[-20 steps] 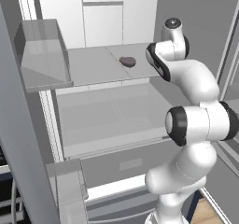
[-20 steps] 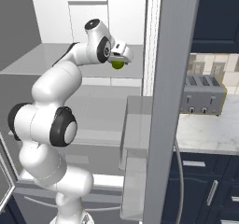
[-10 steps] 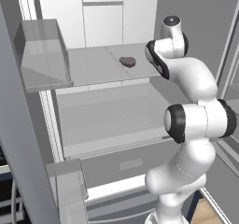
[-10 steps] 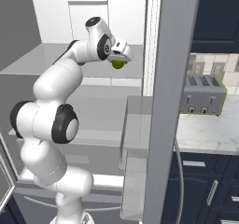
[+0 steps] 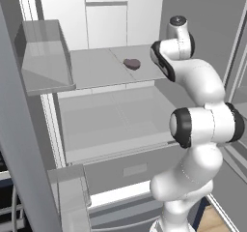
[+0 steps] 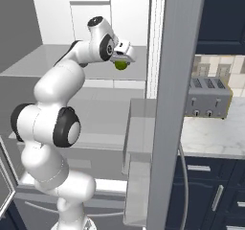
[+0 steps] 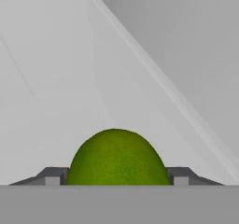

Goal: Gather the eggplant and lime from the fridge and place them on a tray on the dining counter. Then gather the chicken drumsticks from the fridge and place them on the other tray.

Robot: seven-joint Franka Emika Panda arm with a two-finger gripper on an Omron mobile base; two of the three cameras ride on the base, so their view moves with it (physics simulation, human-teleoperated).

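A green lime (image 7: pixel 116 157) fills the gap between my gripper's (image 7: pixel 116 176) two dark fingertips (image 7: pixel 52 175), which press on its two sides. From the right base view, the gripper (image 6: pixel 122 61) reaches into the right end of the fridge's upper shelf with the lime (image 6: pixel 122 65) under the hand. Whether the lime still rests on the shelf I cannot tell. A dark purple eggplant (image 5: pixel 131 63) lies further left on the same shelf (image 5: pixel 96 69), apart from the hand. The trays and the chicken drumsticks are out of view.
The open fridge door's clear bin (image 5: pixel 46 57) juts out at the left. The other door's edge (image 6: pixel 177 104) and its bin (image 6: pixel 141 147) stand close at the right. A toaster (image 6: pixel 208 97) sits on the counter beyond. Lower shelves and a drawer (image 5: pixel 130 166) lie below the arm.
The fingers have closed in on the lime from a wide opening. The arm has barely shifted, and the eggplant lies where it was.
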